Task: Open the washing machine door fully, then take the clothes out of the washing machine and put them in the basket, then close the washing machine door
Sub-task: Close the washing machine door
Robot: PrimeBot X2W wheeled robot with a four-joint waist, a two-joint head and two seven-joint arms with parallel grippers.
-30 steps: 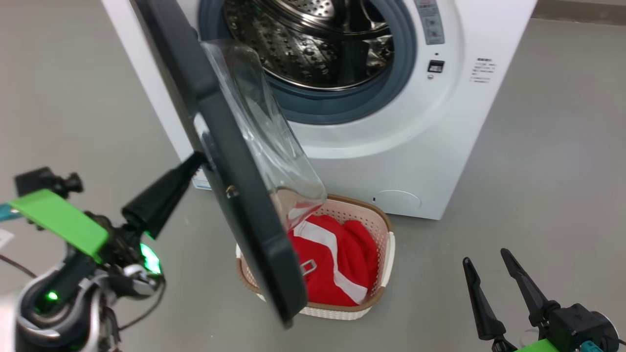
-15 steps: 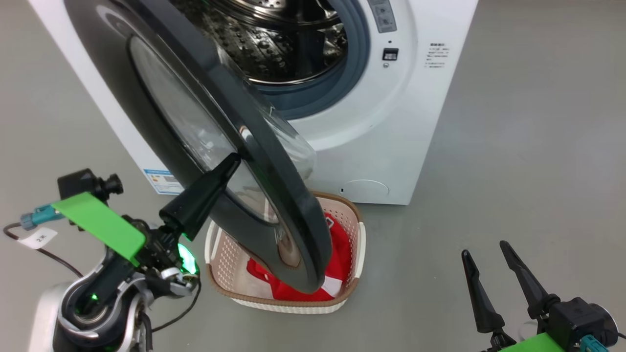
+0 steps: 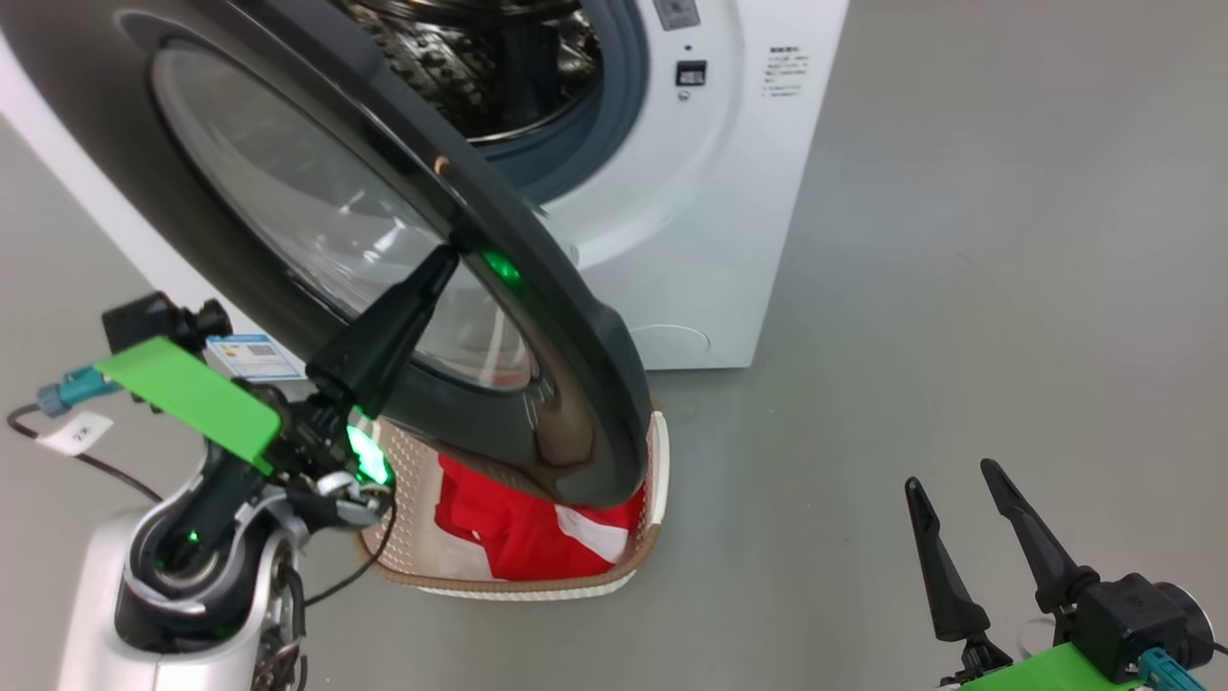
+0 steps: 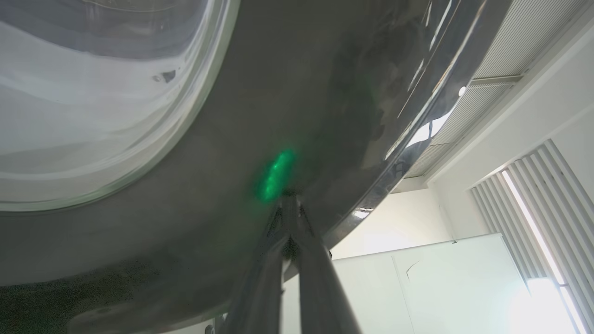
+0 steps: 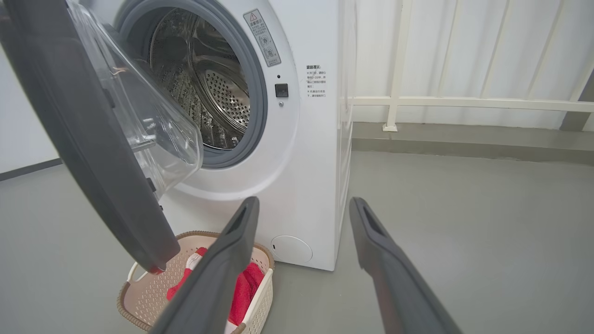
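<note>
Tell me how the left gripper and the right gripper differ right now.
The left gripper is shut; the right gripper is open. The left gripper's tip rests against the black rim of the washing machine door; the right gripper touches nothing, well apart from it. Both have long dark fingers.

The washing machine door [image 3: 566,365] stands partly swung out and slants over the basket [image 3: 537,581]. It covers most of the basket's mouth from above, and only the near strip, where the red clothes [image 3: 508,528] show, is reachable. From the right, a gap between the door's bulging glass and the washing machine [image 3: 672,192] leads into the drum [image 5: 209,93]. The left gripper [image 3: 443,257], tips pressed together, touches the door's outer face. Bare grey floor [image 3: 959,288] gives free passage around the right gripper [image 3: 950,474], whose fingers are spread.
</note>
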